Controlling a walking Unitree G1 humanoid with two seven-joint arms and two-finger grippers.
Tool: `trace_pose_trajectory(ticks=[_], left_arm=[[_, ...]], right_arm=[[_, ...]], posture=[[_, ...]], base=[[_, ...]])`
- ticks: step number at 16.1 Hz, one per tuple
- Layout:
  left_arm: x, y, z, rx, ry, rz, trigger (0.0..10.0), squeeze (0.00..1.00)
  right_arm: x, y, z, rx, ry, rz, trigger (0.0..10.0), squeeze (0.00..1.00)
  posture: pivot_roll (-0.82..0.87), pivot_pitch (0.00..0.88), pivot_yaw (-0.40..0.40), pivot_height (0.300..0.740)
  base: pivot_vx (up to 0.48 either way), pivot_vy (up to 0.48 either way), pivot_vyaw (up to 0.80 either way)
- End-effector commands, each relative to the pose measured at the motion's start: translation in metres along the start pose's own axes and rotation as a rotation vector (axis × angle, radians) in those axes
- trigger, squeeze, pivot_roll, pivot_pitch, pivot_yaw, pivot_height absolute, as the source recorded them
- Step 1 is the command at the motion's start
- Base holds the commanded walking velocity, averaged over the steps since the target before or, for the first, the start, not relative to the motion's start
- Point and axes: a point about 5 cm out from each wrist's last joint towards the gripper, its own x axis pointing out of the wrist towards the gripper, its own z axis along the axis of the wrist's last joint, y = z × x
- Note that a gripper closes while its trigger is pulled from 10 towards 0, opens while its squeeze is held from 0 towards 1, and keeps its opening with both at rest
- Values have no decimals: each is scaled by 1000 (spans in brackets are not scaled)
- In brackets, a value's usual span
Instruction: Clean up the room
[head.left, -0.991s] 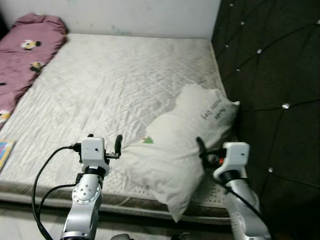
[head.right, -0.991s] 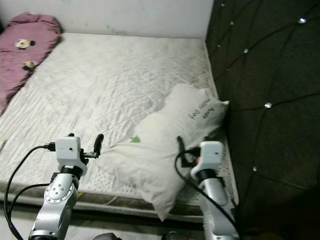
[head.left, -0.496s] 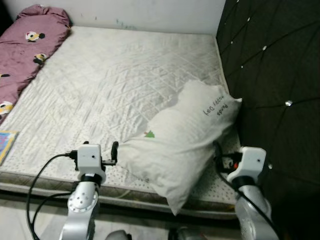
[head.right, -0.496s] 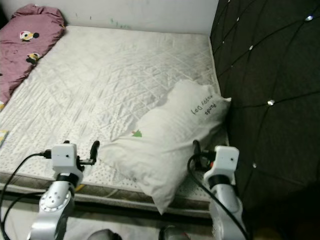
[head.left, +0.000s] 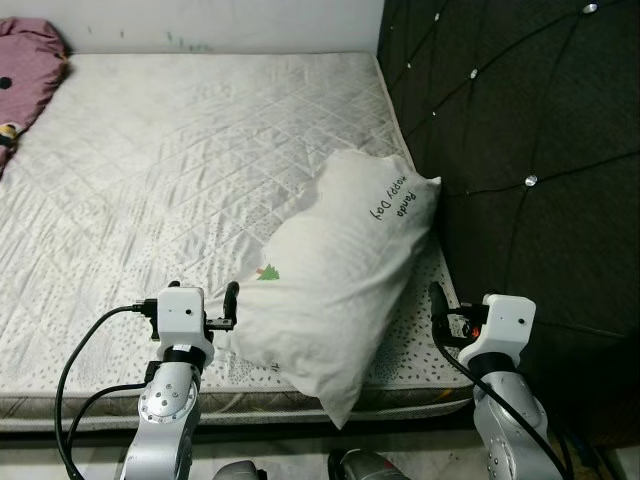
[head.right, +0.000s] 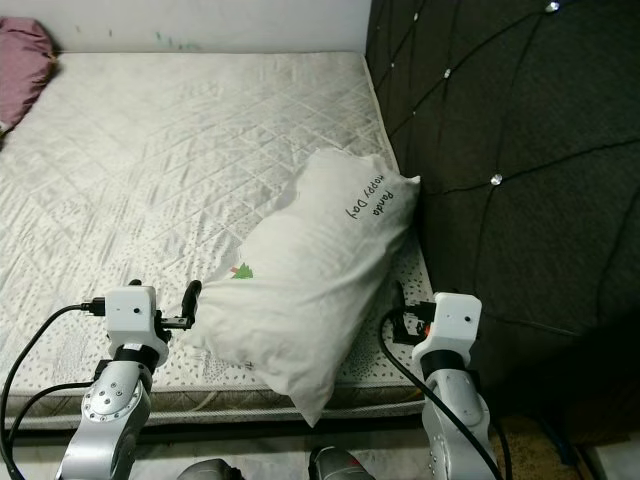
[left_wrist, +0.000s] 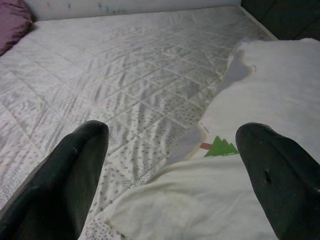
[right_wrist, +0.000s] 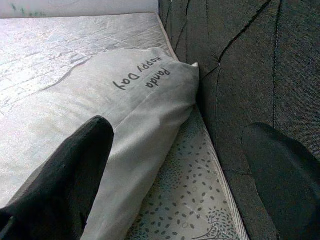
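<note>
A bare quilted mattress (head.left: 180, 170) is seen filling the scene, with a dark tufted headboard (head.left: 520, 130) standing along its right side. At the far left corner a pink blanket (head.left: 25, 60) is bunched. The left gripper (head.left: 232, 300) is held at the mattress's near edge, its fingers (left_wrist: 75, 170) spread wide apart just beside the pillow's near left corner. The pillow (head.left: 335, 270), off-white with a small green tree print and the words "Happy Day Panda", is laid slantwise, its far corner pressed against the headboard and its near corner overhanging the mattress edge. The right gripper (head.left: 436, 300) is held open between pillow and headboard.
</note>
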Motion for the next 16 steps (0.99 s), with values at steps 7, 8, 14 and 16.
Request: trace_pose_trajectory(ticks=[7, 8, 14, 16], left_arm=[[0, 5, 5, 21, -8, 10, 10000, 0], [-2, 5, 4, 21, -3, 10, 10000, 0], [-3, 1, 4, 17, 0, -1, 10000, 0], [-3, 1, 4, 15, 1, -3, 10000, 0]], right_arm=[[4, 1, 4, 5, -12, -2, 10000, 0], [3, 3, 3, 4, -9, 6, 10000, 0], [3, 4, 3, 11, -10, 15, 10000, 0], [2, 4, 2, 13, -8, 16, 10000, 0]], posture=[[-34, 119, 19, 740], [-34, 119, 19, 732], [-37, 123, 20, 662], [-38, 126, 19, 632]], base=[[0, 0, 0], [0, 0, 0], [0, 0, 0], [0, 0, 0]])
